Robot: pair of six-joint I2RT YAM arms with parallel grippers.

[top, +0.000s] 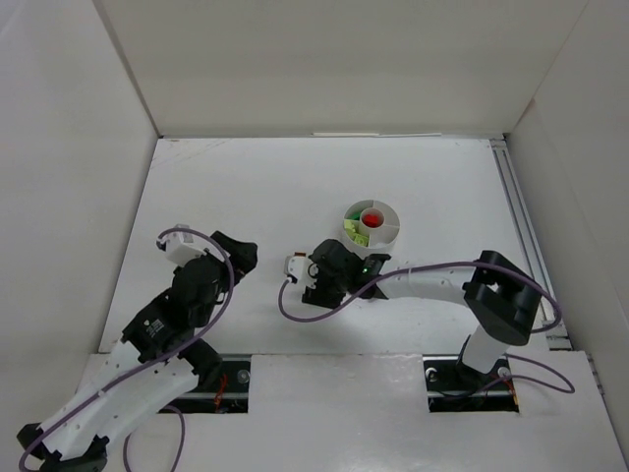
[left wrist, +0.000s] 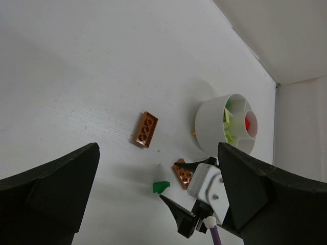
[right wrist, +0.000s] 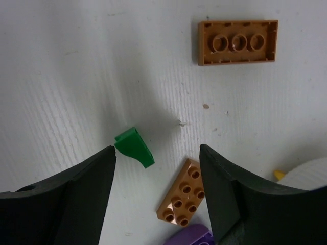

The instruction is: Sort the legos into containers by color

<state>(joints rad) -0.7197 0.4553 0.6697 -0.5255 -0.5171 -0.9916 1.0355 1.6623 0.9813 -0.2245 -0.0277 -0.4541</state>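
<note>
The green wedge (right wrist: 134,147) lies on the bench (right wrist: 76,61) between the wide-apart right fingers (right wrist: 76,199), closer to one, its length slanting across the gap. The tub (left wrist: 209,127) stands far-right. The left fingers (left wrist: 46,194), also apart, hang farther off.

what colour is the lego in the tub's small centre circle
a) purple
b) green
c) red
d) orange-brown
c, the centre circle of the tub holds a red lego, seen in both the top and left wrist views
</note>
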